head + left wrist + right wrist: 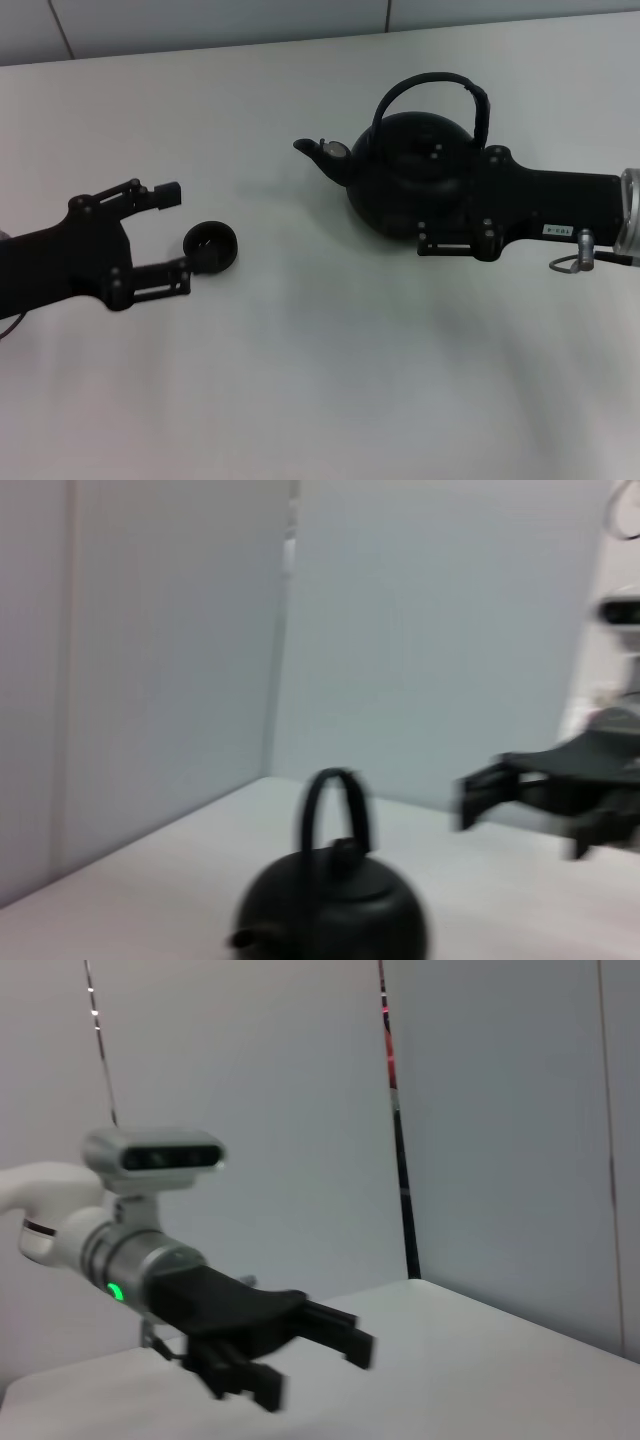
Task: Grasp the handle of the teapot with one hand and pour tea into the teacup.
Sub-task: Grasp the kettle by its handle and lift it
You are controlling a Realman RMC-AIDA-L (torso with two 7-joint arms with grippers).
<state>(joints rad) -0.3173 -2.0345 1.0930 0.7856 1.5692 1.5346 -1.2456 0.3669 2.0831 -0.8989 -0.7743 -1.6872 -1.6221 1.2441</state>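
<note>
Black on white, everything stands out: the teapot (410,175) sits upright on the pale bench (330,380), toward the back and the robot's right, spout aimed at the teacup (210,247), which stands well apart on the left. The right hand (455,200) is held high at the pot's right flank; its near finger shows just past the belly, but I cannot tell how wide it is spread, and it does not look to have the handle (430,85), which arches free above the lid. The left hand (172,232) is spread wide, empty, its near finger well above the level of the cup. I judge the grasp is not yet made; next the right hand must move in and close on the handle's top. Bare bench lies between pot and cup for the carry; the wall behind is close.
</note>
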